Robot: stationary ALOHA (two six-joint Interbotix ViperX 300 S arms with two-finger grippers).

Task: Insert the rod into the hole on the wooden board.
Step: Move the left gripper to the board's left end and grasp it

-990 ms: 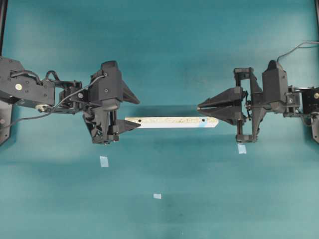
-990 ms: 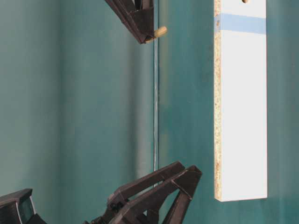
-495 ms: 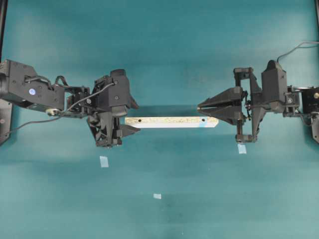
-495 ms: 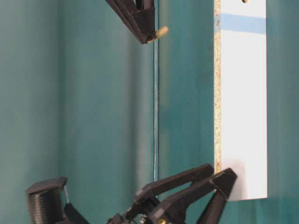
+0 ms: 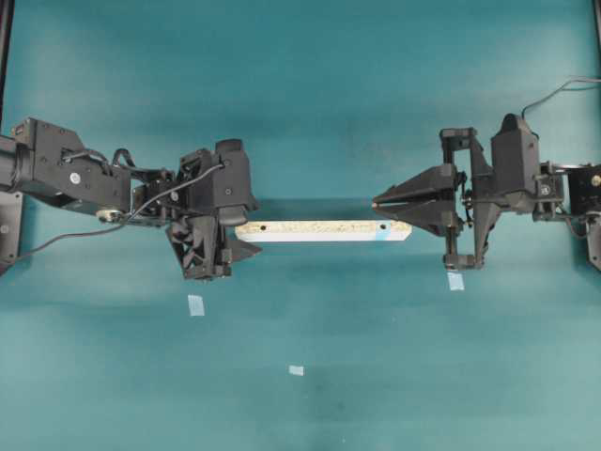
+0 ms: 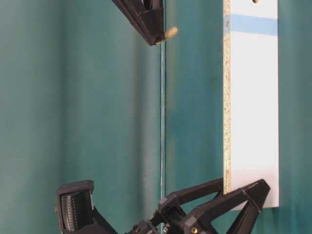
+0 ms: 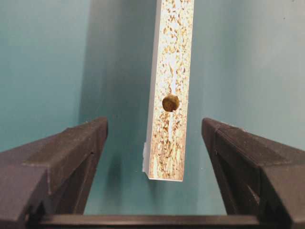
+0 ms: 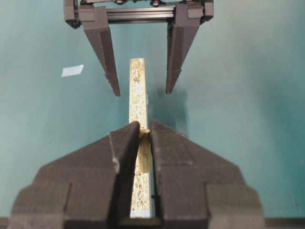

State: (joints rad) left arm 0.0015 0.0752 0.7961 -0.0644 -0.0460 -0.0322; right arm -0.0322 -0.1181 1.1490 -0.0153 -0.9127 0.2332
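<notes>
At the overhead view's centre, the wide-open left gripper [image 5: 242, 239] straddles the wooden board [image 5: 324, 230], poised to clamp it, while the right gripper [image 6: 163, 36] pinches the rod [image 6: 170, 32], which must then align with the hole [image 5: 385, 228]

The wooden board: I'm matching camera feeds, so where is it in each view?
Overhead: the wooden board lies level across the middle.
Table-level: tall white strip at right.
Left wrist: speckled strip with a dark hole, coming down from top centre.
Right wrist: narrow strip running up the middle.
Shared landmark: the open left gripper straddling the board's end.
</notes>
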